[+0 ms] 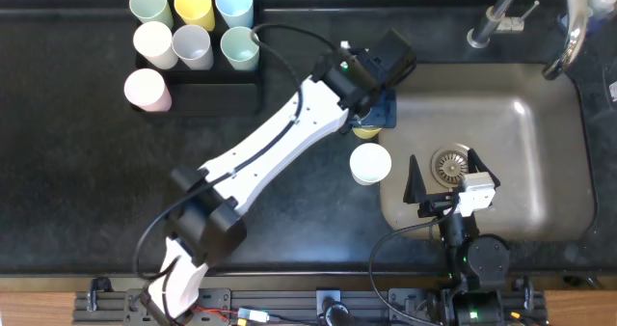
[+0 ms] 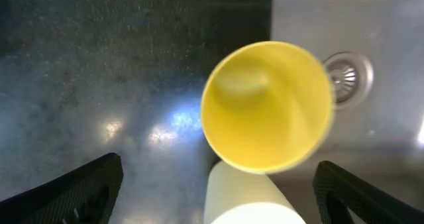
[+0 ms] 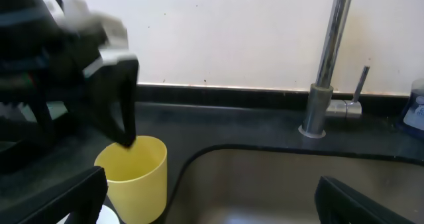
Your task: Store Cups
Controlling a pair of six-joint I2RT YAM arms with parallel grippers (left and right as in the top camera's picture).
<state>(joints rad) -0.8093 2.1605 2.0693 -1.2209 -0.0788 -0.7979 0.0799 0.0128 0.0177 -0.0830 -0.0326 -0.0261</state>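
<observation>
Upright at sink (image 1: pixel 525 123) edge, 4 o'clock from cup rack (image 1: pixel 207 99): yellow cup (image 2: pixel 265 105), white cup (image 1: pixel 370 162) just beside at 6 o'clock. Above it, jaws spread wide, neither inside rim yet: left gripper (image 2: pixel 218 166). Parked above sink, also spread: right gripper (image 1: pixel 445 183).

White-shelled left arm (image 1: pixel 280 138) with black joints, black looping cables (image 1: pixel 294 29), black tapered fingers (image 2: pixel 76 192), black right arm (image 1: pixel 477 257), white wrist block (image 1: pixel 473 193)
</observation>
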